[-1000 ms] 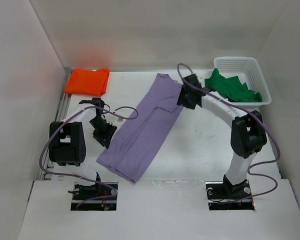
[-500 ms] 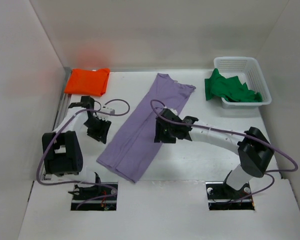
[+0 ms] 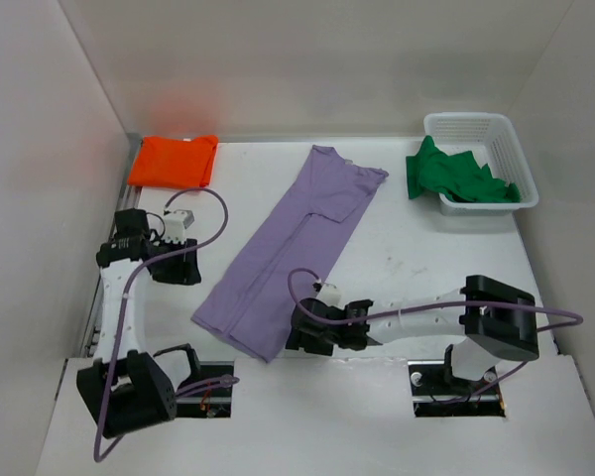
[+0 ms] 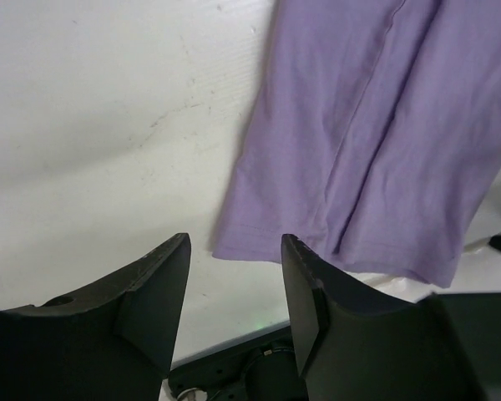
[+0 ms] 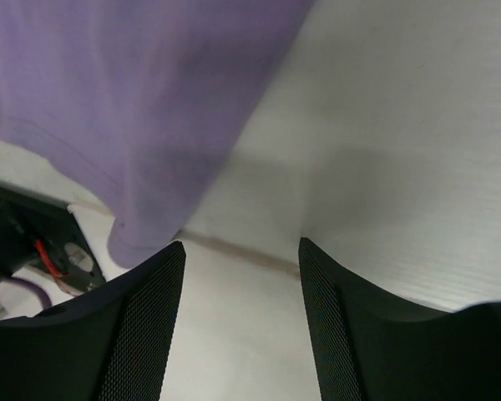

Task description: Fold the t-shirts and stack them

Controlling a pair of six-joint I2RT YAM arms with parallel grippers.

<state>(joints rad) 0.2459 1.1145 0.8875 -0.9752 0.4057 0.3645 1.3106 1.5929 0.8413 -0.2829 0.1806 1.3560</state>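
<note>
The lavender t-shirt [image 3: 288, 248] lies folded lengthwise in a long diagonal strip across the middle of the table [image 3: 426, 248]. An orange t-shirt [image 3: 174, 161] sits folded at the back left. The green t-shirt [image 3: 456, 177] spills crumpled over the rim of the white basket [image 3: 501, 134]. My left gripper [image 3: 183, 266] hovers left of the lavender strip, open and empty. In the left wrist view, the left gripper [image 4: 234, 244] faces the lavender hem [image 4: 359, 167]. My right gripper [image 3: 299, 335] sits low by the strip's near corner, open and empty. The right wrist view shows the right gripper [image 5: 240, 249] beside that corner of the lavender t-shirt [image 5: 134, 100].
White walls close in the table on the left, back and right. The near edge of the table, with its seam [image 5: 250, 255], runs just under my right gripper. The arm bases and their purple cables [image 3: 208, 213] stand at the front.
My right arm has swung from the shirt's far collar end down to its near corner. My left arm has pulled back leftward off the cloth. Both jaws have widened.
</note>
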